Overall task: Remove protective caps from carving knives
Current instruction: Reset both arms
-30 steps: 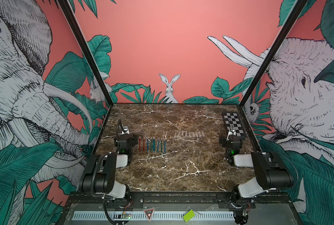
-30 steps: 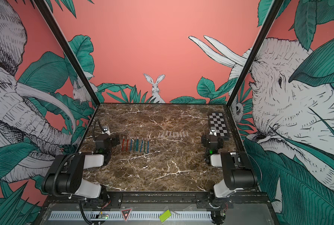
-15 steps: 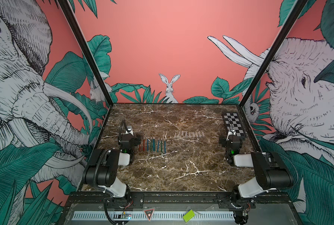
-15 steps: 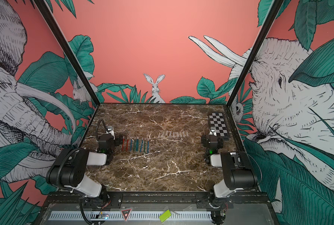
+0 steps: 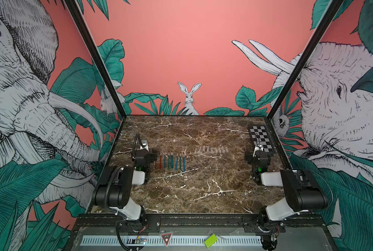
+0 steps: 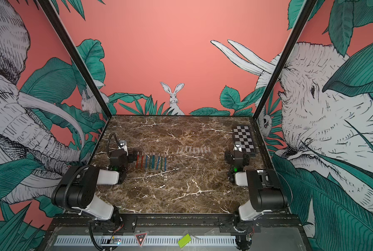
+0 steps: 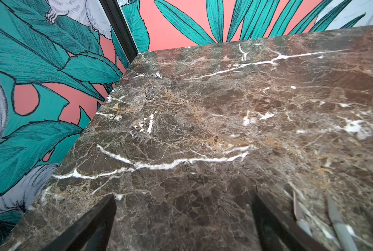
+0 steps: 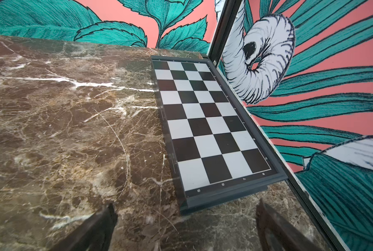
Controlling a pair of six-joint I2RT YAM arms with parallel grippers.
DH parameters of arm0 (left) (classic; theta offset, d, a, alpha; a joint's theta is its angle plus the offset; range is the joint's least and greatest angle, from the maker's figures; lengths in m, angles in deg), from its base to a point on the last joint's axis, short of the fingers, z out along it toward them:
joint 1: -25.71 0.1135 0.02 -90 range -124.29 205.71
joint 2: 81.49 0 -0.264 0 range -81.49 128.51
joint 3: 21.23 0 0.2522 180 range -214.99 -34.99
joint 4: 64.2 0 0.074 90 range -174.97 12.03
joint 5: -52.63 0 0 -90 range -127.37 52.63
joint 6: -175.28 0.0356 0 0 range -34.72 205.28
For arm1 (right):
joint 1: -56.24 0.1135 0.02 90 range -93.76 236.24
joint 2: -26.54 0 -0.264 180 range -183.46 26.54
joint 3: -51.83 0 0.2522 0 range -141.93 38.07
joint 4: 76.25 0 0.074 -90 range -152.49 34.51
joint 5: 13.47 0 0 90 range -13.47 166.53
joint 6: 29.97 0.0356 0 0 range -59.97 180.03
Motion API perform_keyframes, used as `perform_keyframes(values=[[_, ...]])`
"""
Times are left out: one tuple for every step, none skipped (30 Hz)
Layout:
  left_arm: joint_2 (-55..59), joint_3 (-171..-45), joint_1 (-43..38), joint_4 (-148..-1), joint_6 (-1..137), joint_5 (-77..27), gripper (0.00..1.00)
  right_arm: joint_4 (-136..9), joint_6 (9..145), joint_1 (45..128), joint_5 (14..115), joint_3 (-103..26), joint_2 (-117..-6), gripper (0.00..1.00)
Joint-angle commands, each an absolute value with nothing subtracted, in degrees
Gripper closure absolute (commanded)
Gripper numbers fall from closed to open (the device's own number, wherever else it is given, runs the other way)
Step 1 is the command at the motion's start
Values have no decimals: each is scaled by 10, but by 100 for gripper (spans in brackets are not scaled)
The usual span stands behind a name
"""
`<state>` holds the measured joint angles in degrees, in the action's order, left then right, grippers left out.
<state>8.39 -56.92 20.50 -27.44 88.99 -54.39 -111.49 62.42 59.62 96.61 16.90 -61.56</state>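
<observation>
Two-arm workcell seen from above and from both wrists. The left end effector (image 7: 183,208) is spread wide: its two dark fingers (image 7: 98,219) stand well apart with only bare brown marble tabletop (image 5: 203,189) between them, so it holds nothing. It sits low at the left end of the knife row, just beside the outermost red knife. Whether it touches that knife cannot be told. The right end effector (image 8: 187,214) is likewise spread wide and empty, with bare marble between its fingers, and it faces the near end of the single black-and-white checkerboard (image 8: 203,121) at the right edge of the tabletop. The carving knives (image 5: 170,160) lie side by side in one row on the left half of the tabletop, tips toward the back wall. Nine can be made out in both top views: two red at the left, the rest blue and green, though the middle ones lie too close together for a firm count. In the left wrist view, three bare grey metal tips (image 7: 298,210) lie just beside one finger. The protective caps (image 5: 211,150) form a separate row of short translucent sleeves near the tabletop's centre, apart from the knives and to their right. There are about nine, but they are too small to count with certainty.
</observation>
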Motion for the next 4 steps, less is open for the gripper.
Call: perform_keyframes(values=[[70,-574,203,-261,896,-549,1,-1126,631,597,962,160,-609,2],[70,-574,203,-261,896,-550,1,-1125,631,595,961,160,-609,2],[70,-574,203,-261,896,-549,1,-1127,631,595,961,162,-609,2],[70,-573,202,-261,896,-550,1,-1131,630,596,961,163,-609,2]])
